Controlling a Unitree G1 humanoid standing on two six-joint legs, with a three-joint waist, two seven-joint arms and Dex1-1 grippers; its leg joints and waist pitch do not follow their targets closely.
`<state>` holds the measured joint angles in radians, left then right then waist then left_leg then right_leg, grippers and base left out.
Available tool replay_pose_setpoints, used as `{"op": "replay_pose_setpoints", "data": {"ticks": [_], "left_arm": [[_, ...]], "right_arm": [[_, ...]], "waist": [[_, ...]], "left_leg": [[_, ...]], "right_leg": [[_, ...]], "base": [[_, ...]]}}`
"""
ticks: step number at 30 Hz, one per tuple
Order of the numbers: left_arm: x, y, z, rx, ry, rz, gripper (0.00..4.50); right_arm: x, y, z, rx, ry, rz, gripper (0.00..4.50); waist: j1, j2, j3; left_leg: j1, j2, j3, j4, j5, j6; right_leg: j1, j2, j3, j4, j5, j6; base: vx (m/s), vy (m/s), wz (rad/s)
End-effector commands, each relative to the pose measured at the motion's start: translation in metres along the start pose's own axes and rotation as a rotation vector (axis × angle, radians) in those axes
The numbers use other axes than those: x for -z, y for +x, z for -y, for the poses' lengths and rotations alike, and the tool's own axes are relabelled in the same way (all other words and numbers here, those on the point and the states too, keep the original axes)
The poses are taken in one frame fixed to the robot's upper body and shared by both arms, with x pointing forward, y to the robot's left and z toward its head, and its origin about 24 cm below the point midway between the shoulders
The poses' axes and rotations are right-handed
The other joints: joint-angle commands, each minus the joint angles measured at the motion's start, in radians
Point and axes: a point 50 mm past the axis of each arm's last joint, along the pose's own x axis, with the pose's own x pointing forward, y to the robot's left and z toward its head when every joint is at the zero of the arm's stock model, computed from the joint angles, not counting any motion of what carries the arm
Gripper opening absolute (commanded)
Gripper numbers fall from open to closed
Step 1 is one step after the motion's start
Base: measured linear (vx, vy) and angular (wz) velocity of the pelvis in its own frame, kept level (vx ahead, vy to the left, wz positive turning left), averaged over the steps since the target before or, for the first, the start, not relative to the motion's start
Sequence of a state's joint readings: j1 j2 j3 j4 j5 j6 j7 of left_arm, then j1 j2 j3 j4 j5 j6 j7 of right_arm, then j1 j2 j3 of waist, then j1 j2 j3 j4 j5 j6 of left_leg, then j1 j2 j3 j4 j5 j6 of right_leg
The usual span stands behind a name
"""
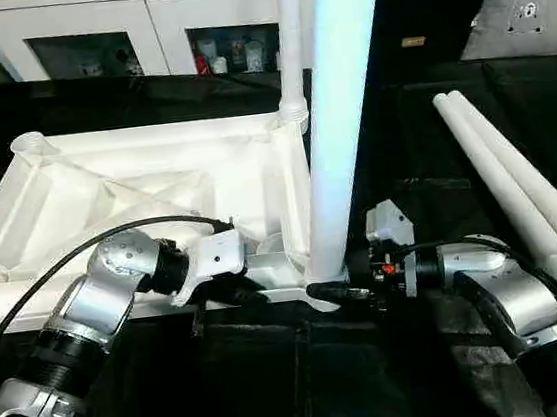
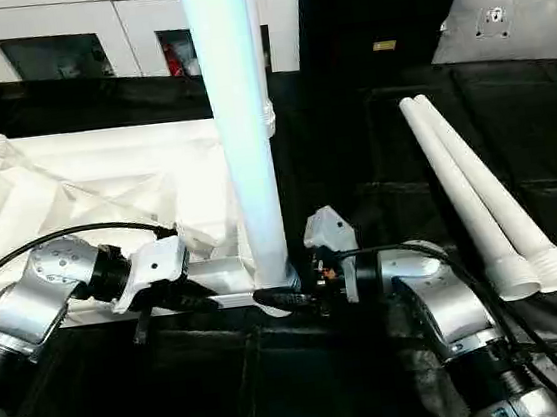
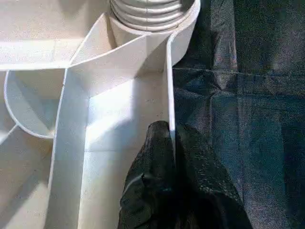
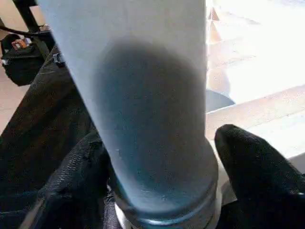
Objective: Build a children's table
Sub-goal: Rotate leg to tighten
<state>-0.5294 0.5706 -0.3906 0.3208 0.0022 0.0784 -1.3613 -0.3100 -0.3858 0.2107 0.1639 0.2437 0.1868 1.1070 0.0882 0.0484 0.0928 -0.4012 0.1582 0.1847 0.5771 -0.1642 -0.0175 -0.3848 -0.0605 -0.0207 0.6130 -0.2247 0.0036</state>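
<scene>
The white tabletop [image 1: 137,199] lies upside down on the black cloth, ribs up. At its near right corner a leg [image 1: 336,141] stands upright in the socket, long axis vertical. The right gripper [image 1: 340,290] sits just right of its base, fingers [image 4: 252,167] either side, not quite clamped. The left gripper [image 3: 171,157] is pinched shut on the near rim [image 3: 169,95]. Two spare legs [image 1: 517,181] lie far right.
</scene>
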Motion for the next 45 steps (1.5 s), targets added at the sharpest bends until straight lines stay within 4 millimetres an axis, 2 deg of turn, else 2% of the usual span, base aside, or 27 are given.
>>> {"op": "replay_pose_setpoints", "data": {"ticks": [1,4,7,8,14,15,16,19,22,23,24,25,27,28,29,31,35,39,42,45], "left_arm": [[0.012,0.008,0.009,0.087,-0.019,-0.076,0.00],[0.013,0.008,0.009,0.087,-0.018,-0.081,0.00],[0.013,0.008,0.009,0.087,-0.018,-0.081,0.00],[0.013,0.007,0.009,0.087,-0.018,-0.082,0.00],[0.013,0.009,0.008,0.083,-0.023,-0.080,0.00],[0.013,0.009,0.008,0.081,-0.028,-0.075,0.00],[0.013,0.009,0.008,0.081,-0.028,-0.075,0.00],[0.011,0.011,0.007,0.067,-0.059,-0.038,0.00],[0.008,0.013,0.007,0.046,-0.086,-0.004,0.00],[0.007,0.014,0.006,0.040,-0.092,0.005,0.00],[0.007,0.014,0.006,0.040,-0.092,0.005,0.00],[0.006,0.017,0.007,0.030,-0.106,0.020,0.00],[0.006,0.019,0.008,0.029,-0.115,0.029,0.00],[0.006,0.019,0.008,0.029,-0.115,0.029,0.00],[0.005,0.020,0.009,0.031,-0.118,0.032,0.00],[0.005,0.020,0.010,0.032,-0.122,0.033,0.00],[0.006,0.019,0.011,0.034,-0.127,0.028,0.00],[0.007,0.018,0.011,0.025,-0.133,0.023,0.00],[0.006,0.020,0.011,0.007,-0.142,0.028,0.00],[-0.005,0.034,0.003,-0.129,-0.200,0.095,0.00]], "right_arm": [[0.000,0.000,0.000,0.005,0.000,0.004,3.28],[0.002,0.000,-0.001,0.001,0.005,0.004,3.15],[0.002,0.000,-0.002,0.000,0.007,0.004,2.84],[0.003,-0.001,-0.002,-0.002,0.012,0.002,2.84],[0.011,-0.002,-0.007,0.000,0.055,0.004,2.70],[0.011,-0.002,-0.007,0.005,0.068,0.010,2.70],[0.011,-0.002,-0.007,0.005,0.068,0.010,2.69],[0.014,-0.001,-0.009,0.053,0.136,0.055,2.69],[0.020,0.003,-0.012,0.111,0.221,0.093,2.68],[0.022,0.004,-0.014,0.130,0.246,0.102,2.68],[0.022,0.004,-0.014,0.130,0.246,0.102,2.68],[0.027,0.008,-0.021,0.155,0.287,0.108,2.68],[0.030,0.011,-0.025,0.170,0.309,0.109,2.68],[0.030,0.011,-0.025,0.170,0.309,0.109,2.68],[0.032,0.012,-0.026,0.179,0.314,0.105,2.68],[0.033,0.014,-0.026,0.193,0.329,0.108,2.68],[0.033,0.015,-0.026,0.205,0.348,0.108,2.68],[0.035,0.016,-0.028,0.218,0.338,0.088,2.68],[0.035,0.019,-0.031,0.228,0.335,0.088,2.68],[0.039,0.026,-0.030,0.346,0.328,0.078,2.68]], "waist": [[-0.001,0.004,-0.065],[-0.001,0.006,-0.064],[-0.001,0.005,-0.064],[-0.001,0.007,-0.064],[0.000,0.006,-0.065],[0.001,0.012,-0.065],[0.000,0.009,-0.064],[-0.001,0.015,-0.062],[0.000,0.012,-0.059],[-0.003,0.016,-0.056],[-0.003,0.016,-0.056],[-0.003,0.019,-0.050],[-0.005,0.015,-0.046],[-0.005,0.015,-0.043],[-0.006,0.012,-0.043],[-0.006,0.014,-0.041],[-0.009,0.010,-0.041],[-0.008,0.010,-0.041],[-0.008,0.011,-0.040],[-0.010,0.011,-0.033]], "left_leg": [[0.035,0.077,-0.028,-0.066,-0.188,0.058],[0.034,0.077,-0.029,-0.067,-0.199,0.050],[0.035,0.077,-0.028,-0.067,-0.198,0.049],[0.034,0.077,-0.029,-0.067,-0.195,0.050],[0.035,0.077,-0.028,-0.068,-0.196,0.052],[0.036,0.078,-0.029,-0.067,-0.198,0.051],[0.036,0.078,-0.028,-0.068,-0.207,0.047],[0.036,0.077,-0.030,-0.072,-0.229,0.038],[0.036,0.078,-0.030,-0.075,-0.248,0.029],[0.037,0.078,-0.031,-0.080,-0.272,0.017],[0.037,0.078,-0.031,-0.080,-0.272,0.017],[0.040,0.079,-0.033,-0.086,-0.326,-0.006],[0.041,0.078,-0.035,-0.091,-0.373,-0.026],[0.045,0.078,-0.037,-0.095,-0.406,-0.038],[0.045,0.078,-0.038,-0.096,-0.415,-0.043],[0.048,0.079,-0.041,-0.099,-0.433,-0.053],[0.051,0.078,-0.040,-0.102,-0.443,-0.058],[0.049,0.078,-0.035,-0.102,-0.412,-0.048],[0.049,0.078,-0.034,-0.103,-0.412,-0.047],[0.054,0.079,-0.036,-0.106,-0.455,-0.061]], "right_leg": [[0.030,-0.086,0.035,-0.056,0.014,-0.312],[0.030,-0.085,0.035,-0.057,0.000,-0.309],[0.030,-0.086,0.036,-0.057,0.008,-0.309],[0.031,-0.087,0.036,-0.056,0.010,-0.309],[0.030,-0.086,0.036,-0.057,0.015,-0.308],[0.029,-0.086,0.036,-0.057,0.014,-0.309],[0.029,-0.086,0.036,-0.058,0.005,-0.309],[0.028,-0.085,0.036,-0.059,-0.015,-0.308],[0.026,-0.087,0.038,-0.064,-0.050,-0.301],[0.023,-0.086,0.039,-0.067,-0.088,-0.292],[0.023,-0.086,0.039,-0.067,-0.088,-0.292],[0.018,-0.087,0.041,-0.075,-0.154,-0.277],[0.017,-0.089,0.044,-0.081,-0.216,-0.260],[0.013,-0.091,0.047,-0.086,-0.278,-0.243],[0.014,-0.092,0.048,-0.088,-0.302,-0.234],[0.008,-0.094,0.052,-0.094,-0.353,-0.209],[0.004,-0.092,0.056,-0.099,-0.365,-0.191],[0.003,-0.092,0.057,-0.100,-0.335,-0.192],[0.002,-0.092,0.058,-0.101,-0.348,-0.190],[-0.007,-0.093,0.059,-0.109,-0.418,-0.175]], "base": [[0.000,0.000,0.00],[0.000,0.000,0.00],[0.000,0.000,0.00],[0.000,0.000,0.00],[0.000,0.000,0.00],[0.000,0.000,0.00],[0.000,0.000,0.00],[0.000,0.000,0.00],[0.000,0.000,0.00],[0.000,0.000,0.00],[0.000,0.000,0.00],[0.000,0.000,0.00],[0.000,0.000,0.00],[0.000,0.000,0.00],[0.000,0.000,0.00],[0.000,0.000,0.00],[0.000,0.000,0.00],[0.000,0.000,0.00],[0.000,0.000,0.00],[0.000,0.000,0.00]]}}
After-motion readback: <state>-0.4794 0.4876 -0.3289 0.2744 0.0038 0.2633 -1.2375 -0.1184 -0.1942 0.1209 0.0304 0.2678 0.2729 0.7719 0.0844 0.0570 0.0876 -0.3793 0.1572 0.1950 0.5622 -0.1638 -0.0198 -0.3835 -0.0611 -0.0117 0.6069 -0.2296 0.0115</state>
